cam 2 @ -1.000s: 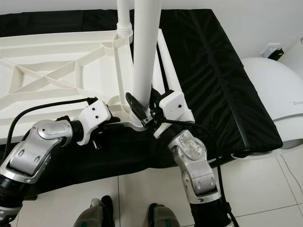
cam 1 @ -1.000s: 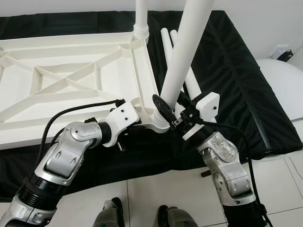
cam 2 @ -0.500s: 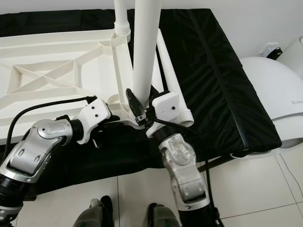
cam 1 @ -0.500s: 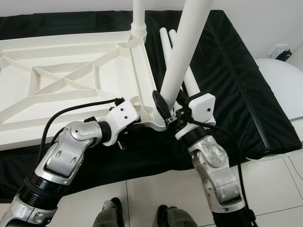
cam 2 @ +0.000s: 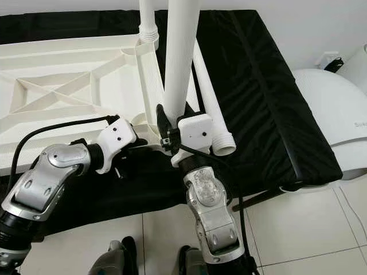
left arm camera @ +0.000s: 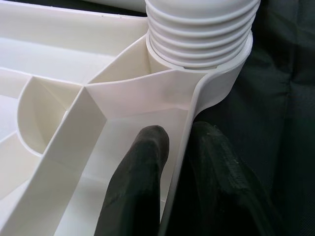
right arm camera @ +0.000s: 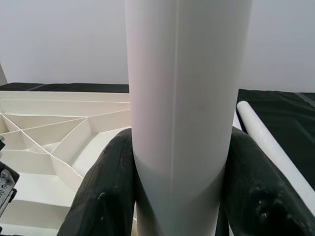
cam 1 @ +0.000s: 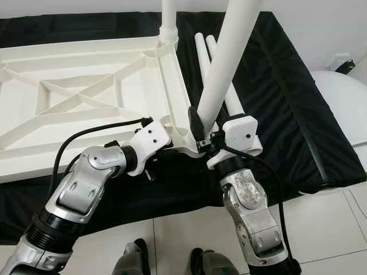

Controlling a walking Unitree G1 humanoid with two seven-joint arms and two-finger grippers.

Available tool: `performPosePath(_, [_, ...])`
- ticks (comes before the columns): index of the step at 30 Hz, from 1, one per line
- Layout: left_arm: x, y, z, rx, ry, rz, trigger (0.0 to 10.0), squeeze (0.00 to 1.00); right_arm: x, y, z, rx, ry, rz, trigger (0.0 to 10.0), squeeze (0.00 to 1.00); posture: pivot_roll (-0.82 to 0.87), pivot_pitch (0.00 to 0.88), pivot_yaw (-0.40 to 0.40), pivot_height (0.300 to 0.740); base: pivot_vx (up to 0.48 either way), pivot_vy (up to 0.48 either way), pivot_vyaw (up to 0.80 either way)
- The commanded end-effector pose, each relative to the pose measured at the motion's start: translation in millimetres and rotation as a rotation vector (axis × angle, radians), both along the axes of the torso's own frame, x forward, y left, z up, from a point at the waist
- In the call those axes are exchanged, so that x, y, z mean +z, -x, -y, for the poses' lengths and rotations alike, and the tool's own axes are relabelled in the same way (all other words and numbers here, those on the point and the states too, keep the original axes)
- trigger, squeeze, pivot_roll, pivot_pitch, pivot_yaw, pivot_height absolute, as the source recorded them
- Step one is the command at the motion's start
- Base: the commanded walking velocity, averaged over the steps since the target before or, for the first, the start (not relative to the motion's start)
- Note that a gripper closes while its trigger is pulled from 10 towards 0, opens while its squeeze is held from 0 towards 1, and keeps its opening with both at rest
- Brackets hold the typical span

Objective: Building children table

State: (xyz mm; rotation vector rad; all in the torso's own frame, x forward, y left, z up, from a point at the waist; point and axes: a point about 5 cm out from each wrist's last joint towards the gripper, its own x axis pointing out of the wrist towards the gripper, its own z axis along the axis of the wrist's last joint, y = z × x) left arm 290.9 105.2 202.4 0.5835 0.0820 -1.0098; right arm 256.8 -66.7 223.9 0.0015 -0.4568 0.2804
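White plastic tabletop [cam 1: 86,97] lies upside down, ribbed underside up, on a black cloth-covered surface [cam 1: 287,97]. Its right edge runs near to far through mid-scene; the black cloth stays open to the right of it as far as the surface's right edge. White tile floor [cam 1: 338,223] beyond the near edge. A white rounded object [cam 1: 344,103] sits on the floor to the right, just past the surface's right edge.

Far right corner of the tabletop: one leg [cam 1: 168,17] already upright in its socket. Two loose legs [cam 1: 229,97] lie side by side on the cloth just right of the tabletop, threaded ends toward the near side.

Near right corner: a leg in hand [cam 1: 226,63] stands in the corner socket [left arm camera: 216,78], tilted, its top leaning right. In the left wrist view the threaded rings of its base sit above the socket rim.

Right claw [cam 1: 203,134] is closed around that leg low down, just above the socket; one finger [right arm camera: 110,191] presses each side of the tube.

Left claw [left arm camera: 179,167] pinches the tabletop's rim wall just beside the same socket, one finger [left arm camera: 140,182] inside the rim, the other outside against the cloth. Both claws sit close together at this corner.
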Motion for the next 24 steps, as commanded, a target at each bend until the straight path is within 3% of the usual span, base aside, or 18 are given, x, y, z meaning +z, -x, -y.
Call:
performPosePath(1, [4.4,17.0,18.6,-0.154,0.023,0.001,10.0,0.00,-33.8,-8.1,12.8,-0.160,-0.031,-0.204,10.0,0.00,-0.02,0.278,-0.040,0.740,0.000,0.000,0.00])
performPosePath(13, [4.5,17.0,18.5,-0.158,0.021,0.001,10.0,0.00,-32.3,-6.4,13.6,-0.158,-0.054,-0.195,10.0,0.00,-0.02,0.268,-0.037,0.740,0.000,0.000,0.00])
performPosePath(14, [4.7,16.9,18.8,-0.159,0.021,0.002,10.0,0.00,-31.5,-6.2,13.7,-0.154,-0.059,-0.190,10.0,1.00,-0.02,0.266,-0.037,0.740,0.000,0.000,0.00])
performPosePath(24, [5.1,16.5,20.3,-0.159,0.024,0.006,10.0,0.00,-26.2,-3.7,9.1,-0.071,-0.078,-0.152,10.0,1.00,-0.01,0.248,-0.044,0.740,0.000,0.000,0.00])
